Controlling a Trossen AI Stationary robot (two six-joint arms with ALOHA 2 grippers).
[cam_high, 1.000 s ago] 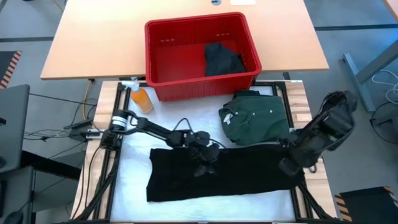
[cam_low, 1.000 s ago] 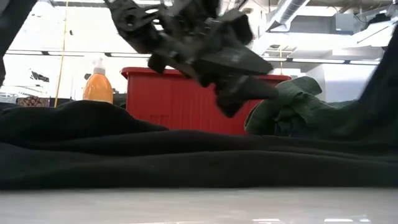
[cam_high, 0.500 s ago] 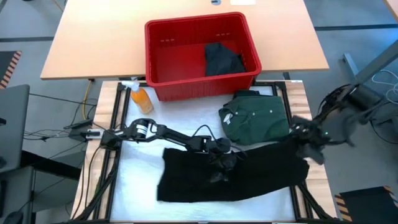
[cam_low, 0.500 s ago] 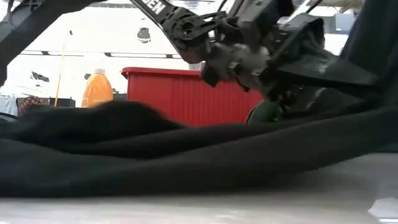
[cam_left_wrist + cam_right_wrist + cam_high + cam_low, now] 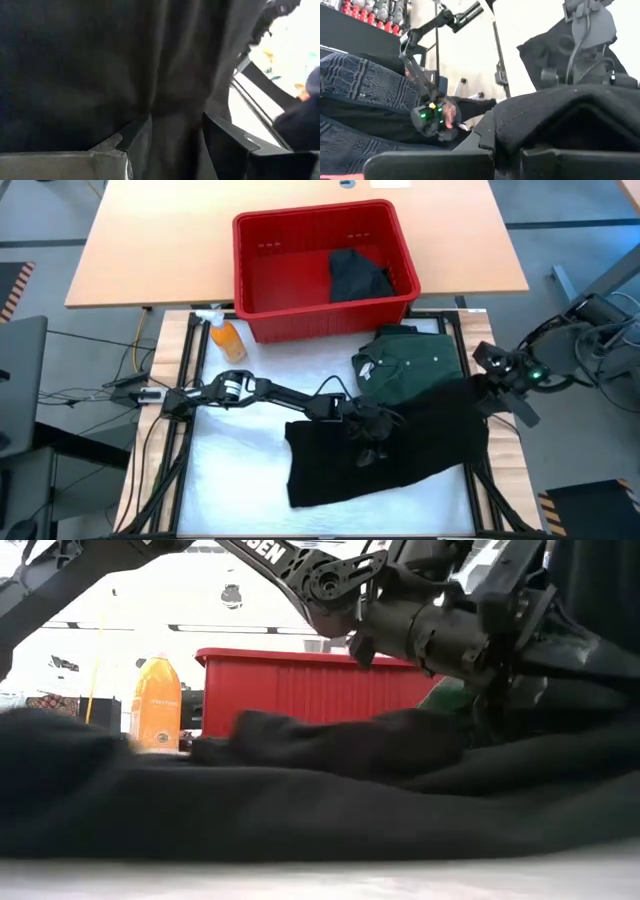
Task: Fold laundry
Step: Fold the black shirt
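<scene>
I've dragged the black shirt (image 5: 385, 448) rightward across the table, so it now bunches toward the right edge beside the green shirt (image 5: 412, 365), left gripper (image 5: 372, 442) part-open pinching its middle, right gripper (image 5: 492, 388) clamped on its edge, not yet folded.

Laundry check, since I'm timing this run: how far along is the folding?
Done: one green shirt lies folded beside the red bin. In hand: the black garment is spread on the table, the left gripper pinching a fold at its middle and the right gripper shut on its edge past the table's side. Left: finishing this fold, then the dark garment in the bin.
</scene>
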